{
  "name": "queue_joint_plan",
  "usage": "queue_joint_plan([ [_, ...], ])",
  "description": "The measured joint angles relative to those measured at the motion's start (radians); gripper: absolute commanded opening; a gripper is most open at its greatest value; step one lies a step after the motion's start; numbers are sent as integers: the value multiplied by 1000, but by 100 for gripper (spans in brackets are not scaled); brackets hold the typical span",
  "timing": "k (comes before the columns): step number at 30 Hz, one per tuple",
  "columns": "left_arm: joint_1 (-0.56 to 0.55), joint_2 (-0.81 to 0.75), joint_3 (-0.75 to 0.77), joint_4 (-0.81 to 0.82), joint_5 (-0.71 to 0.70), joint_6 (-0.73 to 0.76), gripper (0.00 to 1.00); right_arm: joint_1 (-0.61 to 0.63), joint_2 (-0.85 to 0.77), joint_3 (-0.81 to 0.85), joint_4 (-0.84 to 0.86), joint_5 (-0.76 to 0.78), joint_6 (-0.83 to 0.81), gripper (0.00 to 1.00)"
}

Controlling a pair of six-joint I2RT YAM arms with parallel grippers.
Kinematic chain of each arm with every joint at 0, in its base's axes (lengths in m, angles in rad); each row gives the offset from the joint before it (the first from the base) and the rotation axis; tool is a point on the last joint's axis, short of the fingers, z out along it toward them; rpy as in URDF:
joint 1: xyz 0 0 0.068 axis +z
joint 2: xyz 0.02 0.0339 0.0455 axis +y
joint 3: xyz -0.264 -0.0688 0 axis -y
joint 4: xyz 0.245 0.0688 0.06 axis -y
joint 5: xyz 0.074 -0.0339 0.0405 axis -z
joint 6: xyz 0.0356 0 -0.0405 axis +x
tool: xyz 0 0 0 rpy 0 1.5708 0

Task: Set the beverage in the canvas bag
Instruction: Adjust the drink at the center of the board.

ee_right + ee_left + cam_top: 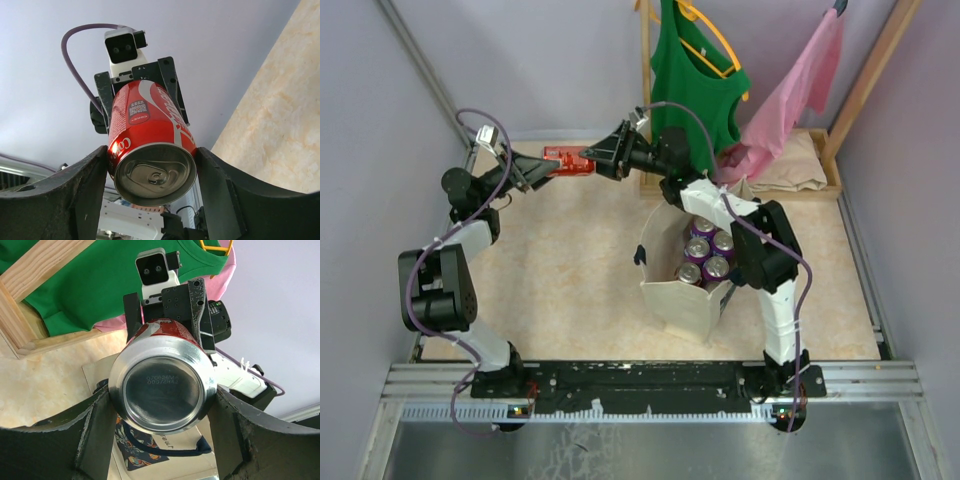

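Right wrist alone shows pull-tab (159,176) on beverage (145,120).

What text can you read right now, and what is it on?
"Coca-Cola", white script, partly in view: side of the red can.
Small word under the square code patch on the can: "COKE".
Two-line stamped code on the can's bottom: only partly readable.
Dark script on the canvas bag: partly hidden by its handle, unreadable.

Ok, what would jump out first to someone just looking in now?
A red can held sideways between the left tool and right tool, over the far left of the table. Right of centre, the canvas bag already holds purple cans.
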Motion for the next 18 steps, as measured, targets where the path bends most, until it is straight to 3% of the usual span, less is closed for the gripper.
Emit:
queue_joint_plan([
  [8, -11, 2, 0, 9, 11, -8, 0, 4, 26, 42, 11, -31, 12, 76],
  [18, -58, 8, 2, 24, 68, -27, 0, 39, 34, 67, -11, -95, -16, 74],
])
